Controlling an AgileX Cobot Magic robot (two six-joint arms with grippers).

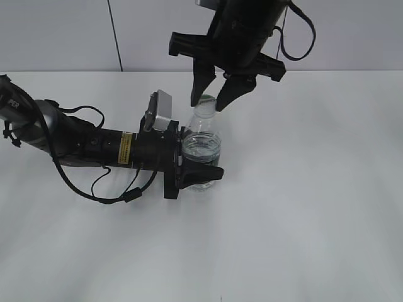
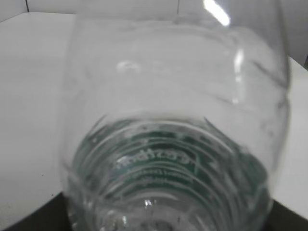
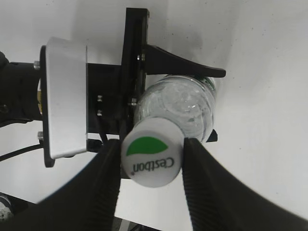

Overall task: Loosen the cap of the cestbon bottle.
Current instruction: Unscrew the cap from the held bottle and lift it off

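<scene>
The cestbon bottle [image 1: 204,124] stands upright on the white table, clear with a dark green label band. My left gripper [image 1: 203,155] is shut on its lower body from the left. The bottle fills the left wrist view [image 2: 178,120], where the jaws are dark blurs in the bottom corners. The cap [image 3: 151,156], white with a green logo and "Cestbon" print, sits on the neck. My right gripper [image 3: 151,168] comes down from above, and its two ribbed fingers press the cap's sides. It also shows in the exterior view [image 1: 208,106], round the cap [image 1: 206,99].
The left arm [image 1: 82,145] lies low across the table's left side with its cables. The left wrist camera housing [image 3: 65,96] and the left gripper's finger [image 3: 183,67] lie just beside the right gripper's fingers. A grey wall stands behind the table.
</scene>
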